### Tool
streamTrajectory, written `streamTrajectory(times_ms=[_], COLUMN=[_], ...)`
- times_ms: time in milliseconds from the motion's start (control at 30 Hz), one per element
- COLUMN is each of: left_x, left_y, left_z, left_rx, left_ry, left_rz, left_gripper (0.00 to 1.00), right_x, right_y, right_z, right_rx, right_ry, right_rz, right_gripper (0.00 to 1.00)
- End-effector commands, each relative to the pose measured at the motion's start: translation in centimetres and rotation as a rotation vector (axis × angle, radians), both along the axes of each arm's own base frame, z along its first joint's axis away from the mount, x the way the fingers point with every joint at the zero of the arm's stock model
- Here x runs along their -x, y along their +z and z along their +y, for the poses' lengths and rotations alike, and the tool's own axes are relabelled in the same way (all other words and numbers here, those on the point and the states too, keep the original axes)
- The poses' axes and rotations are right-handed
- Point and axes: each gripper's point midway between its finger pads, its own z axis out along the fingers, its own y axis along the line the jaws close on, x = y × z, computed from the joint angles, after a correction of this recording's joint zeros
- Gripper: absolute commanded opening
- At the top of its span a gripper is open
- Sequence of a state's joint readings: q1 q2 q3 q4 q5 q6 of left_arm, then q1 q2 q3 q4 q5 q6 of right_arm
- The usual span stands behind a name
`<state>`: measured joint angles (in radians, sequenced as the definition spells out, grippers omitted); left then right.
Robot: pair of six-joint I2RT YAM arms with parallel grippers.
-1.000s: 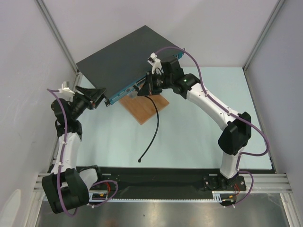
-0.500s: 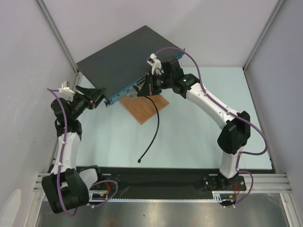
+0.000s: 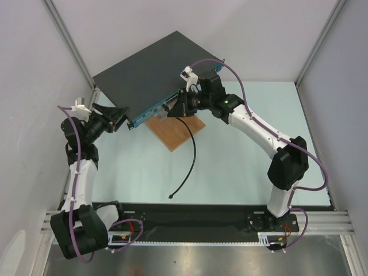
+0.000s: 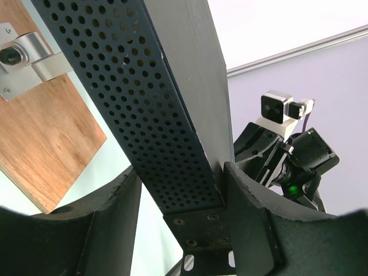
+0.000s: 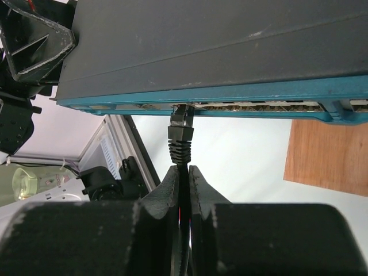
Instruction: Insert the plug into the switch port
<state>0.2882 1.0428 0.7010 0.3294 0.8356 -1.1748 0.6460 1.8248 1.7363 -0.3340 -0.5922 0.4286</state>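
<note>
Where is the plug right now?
In the right wrist view the plug sits centre frame, its tip at a port on the teal strip of the switch, just beyond the right gripper pinching its cable.

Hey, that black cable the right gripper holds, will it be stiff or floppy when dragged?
Likely floppy: the black cable lies in a loose curve across the table. Probably light, since it looks thin. Behind the plug, its ribbed boot, just ahead of the right gripper, may be stiffer.
</note>
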Motion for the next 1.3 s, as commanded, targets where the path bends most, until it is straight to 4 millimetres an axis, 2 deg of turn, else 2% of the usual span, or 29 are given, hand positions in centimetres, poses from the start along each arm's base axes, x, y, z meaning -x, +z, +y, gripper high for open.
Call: streamTrajectory(times_ms=[0,167,233,333,367,500,567,667,800,967,1067,1167,1200,1267], left_x=[-0.3,-0.3,-0.3,-0.1,-0.1,0.4,0.5,1.0,1.7,2.5,2.5,1.6,1.4,1.1], left_y=[1.7,2.1,2.5,2.7,2.6,2.5,2.5,2.2,1.7,1.2,2.5,3.4,5.6,5.9], left_z=[-0.8,0.1,0.3,1.2,1.3,2.2,2.7,3.4,4.6,6.8,7.7,9.7,10.1,10.9], left_rx=[-0.124,-0.121,-0.123,-0.130,-0.130,-0.141,-0.150,-0.157,-0.152,-0.131,-0.207,-0.358,-0.408,-0.461], left_ry=[-0.053,-0.044,-0.039,-0.018,-0.019,0.003,0.019,0.038,0.061,0.105,0.116,0.188,0.213,0.234], left_rz=[-0.137,-0.142,-0.147,-0.148,-0.144,-0.132,-0.129,-0.115,-0.091,-0.033,0.008,0.015,-0.019,0.008], left_gripper=[0.29,0.48,0.54,0.65,0.71,0.81,0.90,0.98,1.00,1.00,1.00,1.00,1.00,1.00], right_x=[-8.2,-7.6,-7.3,-6.9,-6.7,-5.9,-5.4,-5.0,-4.7,-5.3,-5.6,-6.3,-6.3,-6.4], right_y=[5.9,5.4,5.2,5.4,4.6,4.5,4.8,5.5,6.6,8.0,9.2,9.3,9.4,9.5], right_z=[-0.9,-1.6,-1.9,-2.7,-3.2,-4.3,-5.0,-6.2,-7.9,-11.4,-14.1,-16.7,-17.4,-19.2], right_rx=[-0.136,-0.115,-0.105,-0.102,-0.074,-0.052,-0.042,-0.031,-0.019,-0.001,0.002,0.024,0.028,0.039], right_ry=[-0.265,-0.251,-0.248,-0.250,-0.251,-0.239,-0.237,-0.241,-0.249,-0.309,-0.362,-0.413,-0.421,-0.454], right_rz=[-0.355,-0.351,-0.350,-0.356,-0.329,-0.332,-0.343,-0.362,-0.397,-0.430,-0.456,-0.459,-0.462,-0.467], right_gripper=[0.13,0.30,0.32,0.44,0.52,0.67,0.76,0.87,0.98,1.00,1.00,1.00,1.00,1.00])
